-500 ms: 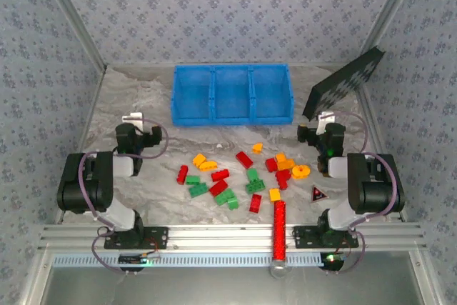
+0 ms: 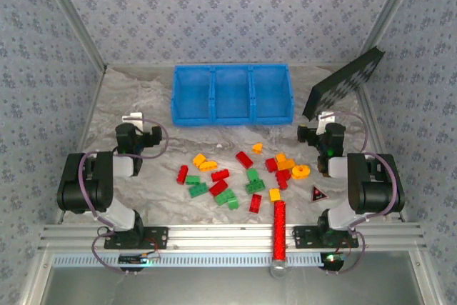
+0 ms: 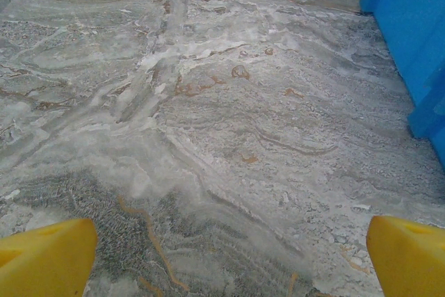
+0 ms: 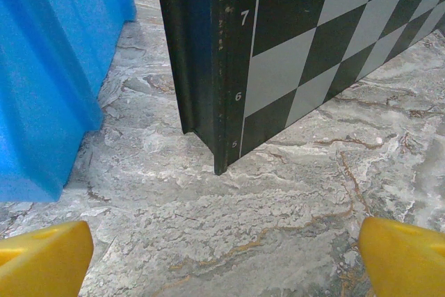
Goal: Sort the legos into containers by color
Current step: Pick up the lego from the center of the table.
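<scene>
Legos are lying scattered across the middle of the surface, nearer us than the blue containers, whose three compartments are looking empty. We are holding the left pincer and right pincer spread wide, gripping nothing. We are judging the bricks light, rigid and slick, so we are planning to pinch across flat side walls, not studs.
</scene>
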Controlling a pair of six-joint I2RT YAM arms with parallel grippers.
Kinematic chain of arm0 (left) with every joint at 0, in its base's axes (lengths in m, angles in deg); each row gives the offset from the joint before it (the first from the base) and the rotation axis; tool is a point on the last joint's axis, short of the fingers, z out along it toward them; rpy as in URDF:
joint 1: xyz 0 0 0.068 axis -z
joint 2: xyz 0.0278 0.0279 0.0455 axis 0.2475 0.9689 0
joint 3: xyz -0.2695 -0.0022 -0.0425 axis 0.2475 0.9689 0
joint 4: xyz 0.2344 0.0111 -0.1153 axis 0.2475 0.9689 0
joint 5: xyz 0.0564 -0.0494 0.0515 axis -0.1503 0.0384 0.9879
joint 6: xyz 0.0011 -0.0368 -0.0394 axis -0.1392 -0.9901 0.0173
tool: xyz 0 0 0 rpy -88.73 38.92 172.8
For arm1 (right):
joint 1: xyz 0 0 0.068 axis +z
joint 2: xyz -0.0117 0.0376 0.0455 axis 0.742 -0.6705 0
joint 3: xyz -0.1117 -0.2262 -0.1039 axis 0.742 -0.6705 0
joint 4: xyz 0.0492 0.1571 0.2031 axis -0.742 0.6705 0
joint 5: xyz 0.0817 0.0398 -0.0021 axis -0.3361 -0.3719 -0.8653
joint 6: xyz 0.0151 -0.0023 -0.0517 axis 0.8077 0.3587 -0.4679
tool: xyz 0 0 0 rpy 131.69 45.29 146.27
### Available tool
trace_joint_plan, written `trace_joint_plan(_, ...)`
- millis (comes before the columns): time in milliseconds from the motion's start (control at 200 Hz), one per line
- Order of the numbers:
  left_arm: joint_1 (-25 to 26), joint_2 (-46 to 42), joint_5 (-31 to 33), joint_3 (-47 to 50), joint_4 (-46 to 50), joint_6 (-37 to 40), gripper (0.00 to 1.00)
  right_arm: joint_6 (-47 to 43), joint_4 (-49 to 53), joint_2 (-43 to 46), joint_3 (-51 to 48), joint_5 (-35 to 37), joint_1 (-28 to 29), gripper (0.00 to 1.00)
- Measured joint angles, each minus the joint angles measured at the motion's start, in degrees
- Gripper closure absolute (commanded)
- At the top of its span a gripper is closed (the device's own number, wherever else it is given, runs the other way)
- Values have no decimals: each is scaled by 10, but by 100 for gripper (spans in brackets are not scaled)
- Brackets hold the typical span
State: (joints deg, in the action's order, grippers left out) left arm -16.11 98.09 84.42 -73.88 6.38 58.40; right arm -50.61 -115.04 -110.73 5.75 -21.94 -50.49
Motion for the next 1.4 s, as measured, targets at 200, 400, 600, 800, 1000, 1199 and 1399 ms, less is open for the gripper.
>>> trace_joint_plan(200, 0, 0, 0, 0, 0, 0, 1, 0, 0, 0, 0, 0, 0, 0)
trace_joint_plan(400, 0, 0, 0, 0, 0, 0, 1, 0, 0, 0, 0, 0, 0, 0)
trace_joint_plan(600, 0, 0, 0, 0, 0, 0, 1, 0, 0, 0, 0, 0, 0, 0)
trace_joint_plan(800, 0, 0, 0, 0, 0, 0, 1, 0, 0, 0, 0, 0, 0, 0)
trace_joint_plan(1000, 0, 0, 0, 0, 0, 0, 1, 0, 8, 1, 2, 0, 0, 0)
trace_joint_plan(1199, 0, 0, -2, 0, 0, 0, 1, 3, 229, 56, 127, 0, 12, 0)
trace_joint_plan(1399, 18, -57, 60, -55, 139, -11, 1, 38, 389, 126, 229, -13, 69, 0)
